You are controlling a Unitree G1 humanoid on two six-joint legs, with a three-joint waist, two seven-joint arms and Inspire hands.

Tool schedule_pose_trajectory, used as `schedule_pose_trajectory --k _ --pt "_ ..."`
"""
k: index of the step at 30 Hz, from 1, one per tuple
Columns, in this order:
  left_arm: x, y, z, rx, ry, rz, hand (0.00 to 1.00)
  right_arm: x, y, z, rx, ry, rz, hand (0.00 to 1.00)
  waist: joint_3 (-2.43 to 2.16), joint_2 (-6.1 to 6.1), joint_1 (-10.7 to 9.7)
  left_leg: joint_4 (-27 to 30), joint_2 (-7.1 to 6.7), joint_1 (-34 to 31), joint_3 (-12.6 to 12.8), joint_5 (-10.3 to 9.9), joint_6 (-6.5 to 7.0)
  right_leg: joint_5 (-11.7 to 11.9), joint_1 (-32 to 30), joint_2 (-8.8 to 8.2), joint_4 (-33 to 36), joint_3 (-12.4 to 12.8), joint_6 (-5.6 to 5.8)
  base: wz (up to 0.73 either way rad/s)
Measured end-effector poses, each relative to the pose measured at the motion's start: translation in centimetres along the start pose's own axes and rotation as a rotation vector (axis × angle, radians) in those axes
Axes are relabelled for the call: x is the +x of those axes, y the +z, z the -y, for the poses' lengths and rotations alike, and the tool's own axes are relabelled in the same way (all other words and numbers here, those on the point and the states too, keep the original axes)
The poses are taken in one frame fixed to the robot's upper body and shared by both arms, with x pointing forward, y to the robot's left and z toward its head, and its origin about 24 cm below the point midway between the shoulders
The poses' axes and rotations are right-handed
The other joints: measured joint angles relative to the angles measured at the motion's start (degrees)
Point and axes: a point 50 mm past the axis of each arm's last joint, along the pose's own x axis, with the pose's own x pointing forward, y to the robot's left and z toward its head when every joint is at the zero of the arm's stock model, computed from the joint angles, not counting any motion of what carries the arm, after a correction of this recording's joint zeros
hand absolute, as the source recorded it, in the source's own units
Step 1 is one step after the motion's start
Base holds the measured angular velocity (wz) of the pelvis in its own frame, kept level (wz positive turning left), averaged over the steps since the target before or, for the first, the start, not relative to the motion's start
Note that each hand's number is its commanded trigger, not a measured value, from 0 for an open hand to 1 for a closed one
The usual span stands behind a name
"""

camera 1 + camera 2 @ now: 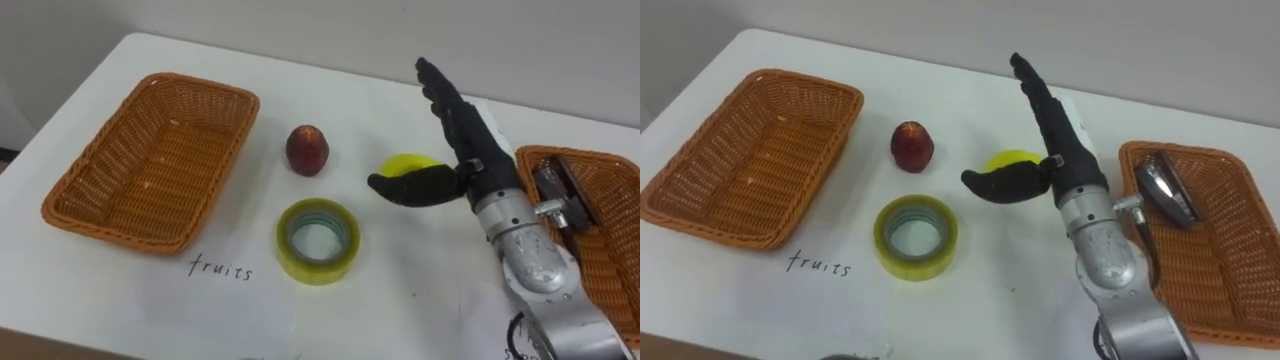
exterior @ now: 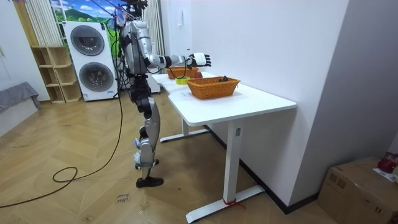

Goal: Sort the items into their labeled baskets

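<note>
Yellow and rounded, the small fruit (image 1: 408, 163) lies on the white table (image 1: 420, 285), partly hidden by the right hand (image 1: 475, 148). The hand is held wide above it, fingers straight and thumb spread. The fruit is judged light, firm and apt to roll. It is best cupped around its middle for the left basket (image 1: 150, 160).

Empty wicker basket (image 1: 150, 165) sits at table's left, 2nd wicker basket (image 1: 600, 265) at right w/ a dark-&-silver office item (image 1: 560, 195) inside, and btwn them lie a red fruit (image 1: 307, 150), a yellow fruit (image 1: 405, 164) to its right, and a yellow tape roll (image 1: 345, 252) flat, nearer the robot.
</note>
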Motion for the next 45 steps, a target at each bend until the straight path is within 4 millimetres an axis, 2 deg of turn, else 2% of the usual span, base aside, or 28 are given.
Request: schedule_pose_trajectory --k 7,11,12,16,24,29,37,45 --pt "0.1 1.3 0.2 0.024 -0.008 0.045 0.0 0.4 0.2 -1.0 0.008 0.042 0.005 0.0 0.34 0.79 0.0 0.0 0.0 0.0 0.0 0.0 0.0 0.0 -0.1 -0.02 -0.1 0.1 0.0 0.0" --pt "0.0 1.4 0.2 0.024 -0.009 0.053 0.0 0.4 -0.3 -1.1 -0.019 0.043 -0.013 0.0 0.19 1.2 0.3 0.0 -0.01 0.3 0.0 0.0 0.02 0.0 0.0 -0.02 0.0 0.1 0.0 0.0" --pt "0.0 1.4 0.3 0.023 -0.011 0.052 0.0 0.4 -0.7 -1.1 -0.029 0.043 -0.03 0.0 0.02 1.32 0.4 0.0 -0.01 0.3 0.0 0.0 0.03 0.0 0.0 -0.02 0.0 0.1 0.0 0.0" --pt "-0.1 0.9 0.4 0.024 -0.016 0.041 0.0 0.4 -2.2 -1.5 -0.041 0.052 -0.094 0.0 0.0 1.75 0.3 -0.1 -0.03 0.4 0.1 0.3 -0.02 0.0 0.1 -0.06 0.0 0.1 0.0 0.0" --pt "-0.3 -0.4 0.9 0.035 -0.057 -0.004 0.0 0.5 -2.7 -1.7 -0.065 0.069 -0.116 0.0 0.11 1.21 0.4 0.0 -0.04 -0.5 -0.6 0.4 -0.14 0.0 0.0 -0.05 0.1 -0.9 -0.05 0.06" --pt "-0.4 -0.5 1.0 0.038 -0.073 -0.007 0.0 0.6 -2.8 -1.9 -0.074 0.071 -0.119 0.0 0.56 0.82 0.7 0.4 -0.07 -1.2 -1.2 0.4 -0.17 0.0 -0.1 -0.04 0.0 -1.4 -0.06 0.07" --pt "-0.2 0.3 0.9 0.037 -0.069 0.014 0.0 1.1 -2.9 -2.0 -0.079 0.071 -0.128 0.0 0.59 1.03 1.4 0.7 -0.08 -1.5 -1.2 0.4 -0.18 0.1 -0.3 -0.04 0.0 -1.4 -0.08 0.0" --pt "-0.2 0.4 0.9 0.037 -0.068 0.015 0.0 1.1 -2.9 -2.0 -0.079 0.07 -0.128 0.0 0.43 1.3 1.5 0.8 -0.08 -1.4 -1.2 0.4 -0.17 0.1 -0.3 -0.06 0.0 -1.5 -0.09 0.0"
